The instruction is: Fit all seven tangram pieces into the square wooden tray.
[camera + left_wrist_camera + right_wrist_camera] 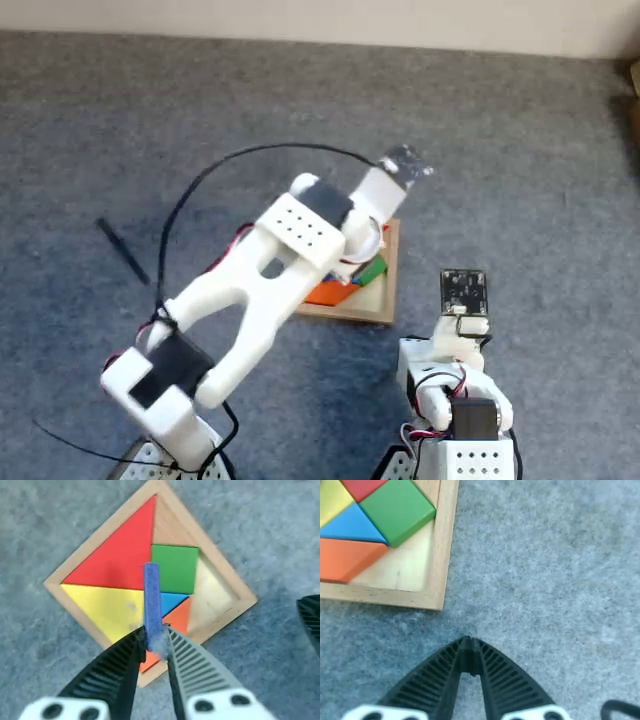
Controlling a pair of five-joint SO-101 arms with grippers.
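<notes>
The square wooden tray (235, 587) lies on grey carpet and holds a red triangle (122, 555), a yellow triangle (105, 607), a green square (175, 567), a light blue triangle (172, 602) and an orange piece (180, 620). Bare wood (212, 592) shows beside the green square. My left gripper (154, 642) hangs over the tray, shut on a dark blue piece (152, 597) held on edge above the blue triangle. In the high view the left arm (260, 290) covers most of the tray (385, 290). My right gripper (468, 647) is shut and empty, over carpet just off a tray corner (437, 597).
Grey carpet surrounds the tray on all sides. A black cable (200, 190) loops over the left arm, and a thin dark stick (125, 250) lies on the carpet to the left. The right arm (460, 400) sits low at the front right.
</notes>
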